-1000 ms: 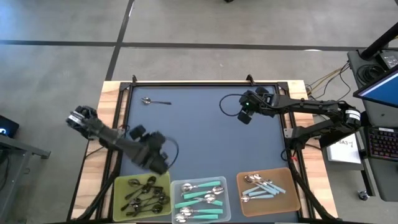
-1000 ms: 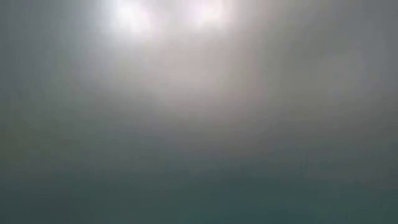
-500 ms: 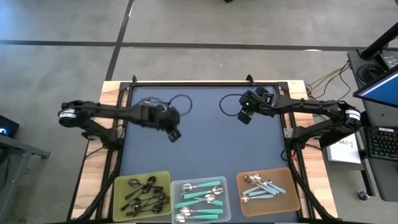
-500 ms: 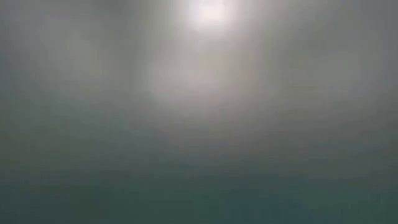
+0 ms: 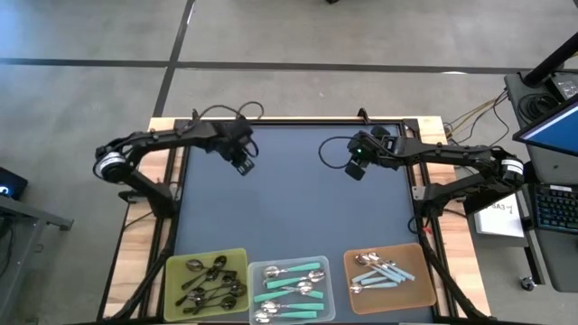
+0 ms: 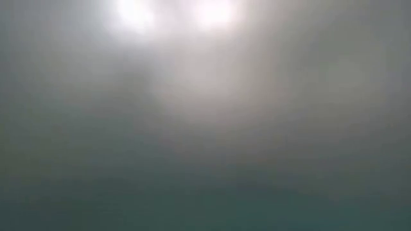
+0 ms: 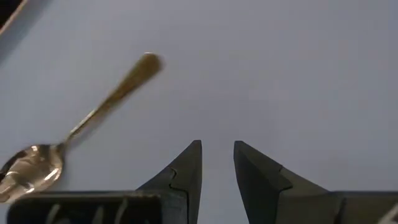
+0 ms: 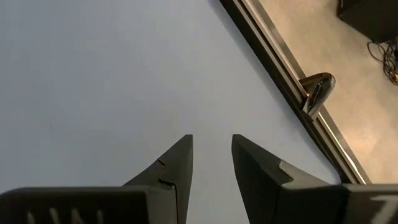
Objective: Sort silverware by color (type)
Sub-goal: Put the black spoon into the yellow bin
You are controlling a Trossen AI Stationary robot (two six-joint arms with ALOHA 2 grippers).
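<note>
One all-metal spoon [image 7: 81, 124] lies flat on the dark mat at the far left. It shows only in the left wrist view; in the high view my left arm covers it. My left gripper [image 5: 243, 164] hovers just beside it, slightly open and empty [image 7: 217, 149]; the spoon lies off to one side of the fingers, not between them. My right gripper [image 5: 354, 170] waits over the far right part of the mat, slightly open and empty [image 8: 211, 143].
Three trays stand along the near edge: an olive one [image 5: 177, 271] with dark metal spoons, a clear one [image 5: 330, 291] with teal-handled spoons, an orange one [image 5: 417, 262] with light-blue-handled spoons. A metal frame [image 5: 298, 121] rims the mat. The low view shows only haze.
My left gripper has swung from above the olive tray at the near left toward the table's far edge, ending beside the lone metal spoon. The spoon and my right arm have stayed put.
</note>
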